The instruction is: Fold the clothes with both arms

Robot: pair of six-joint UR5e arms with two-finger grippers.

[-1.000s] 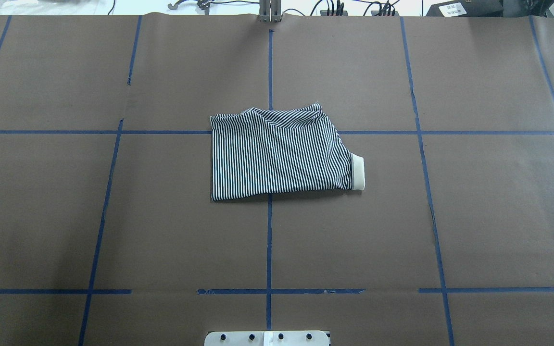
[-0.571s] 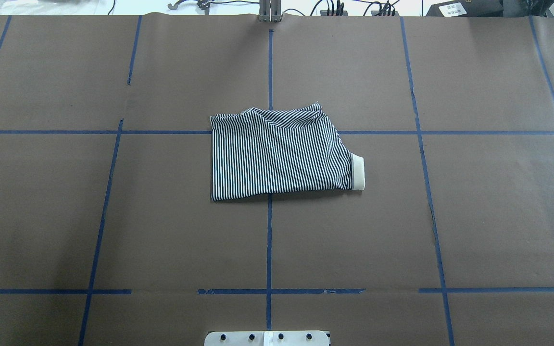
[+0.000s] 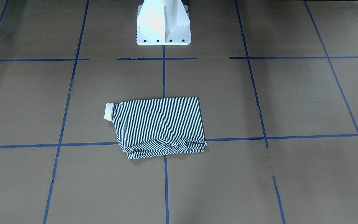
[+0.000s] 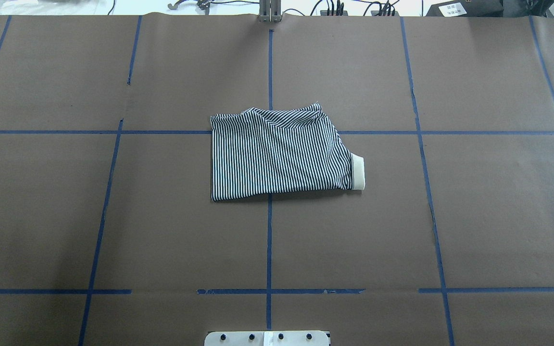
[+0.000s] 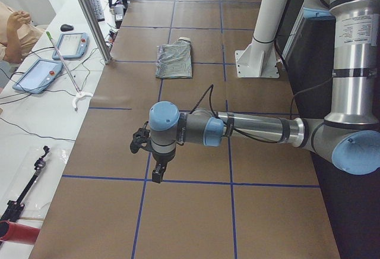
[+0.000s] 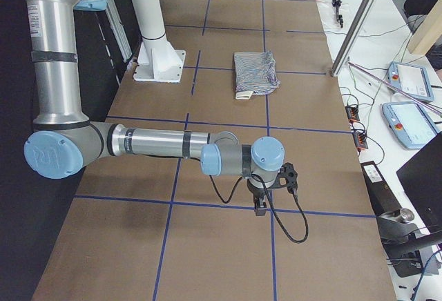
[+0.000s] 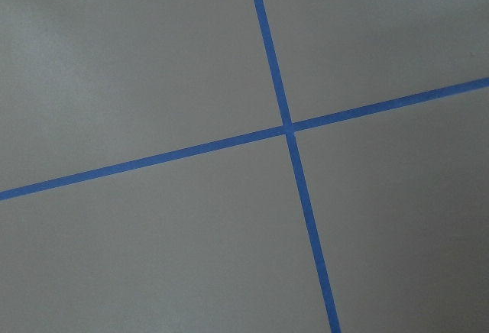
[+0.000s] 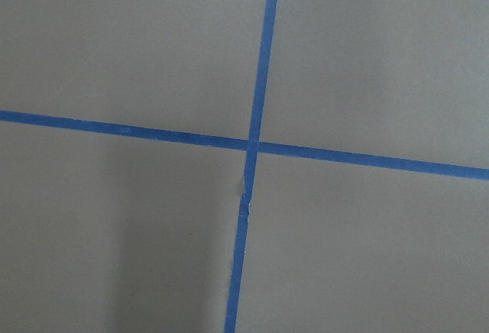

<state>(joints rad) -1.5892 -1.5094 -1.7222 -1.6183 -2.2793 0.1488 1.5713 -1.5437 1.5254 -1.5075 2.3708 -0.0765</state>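
The left gripper [image 5: 156, 174] hangs over the table [image 4: 498, 216] at its left end; its spread cannot be told. The folded polo shirt [image 4: 279, 156] lies at the centre, across the blue tape lines [image 4: 269, 240], well apart from the 2 grippers. The right gripper [image 6: 261, 206] hangs over the right end, its spread equally unreadable.

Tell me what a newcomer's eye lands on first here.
The folded striped polo shirt lies mid-table on brown paper gridded with blue tape, a cream band poking from one side. The left arm and the right arm hang over bare paper, well away from it.
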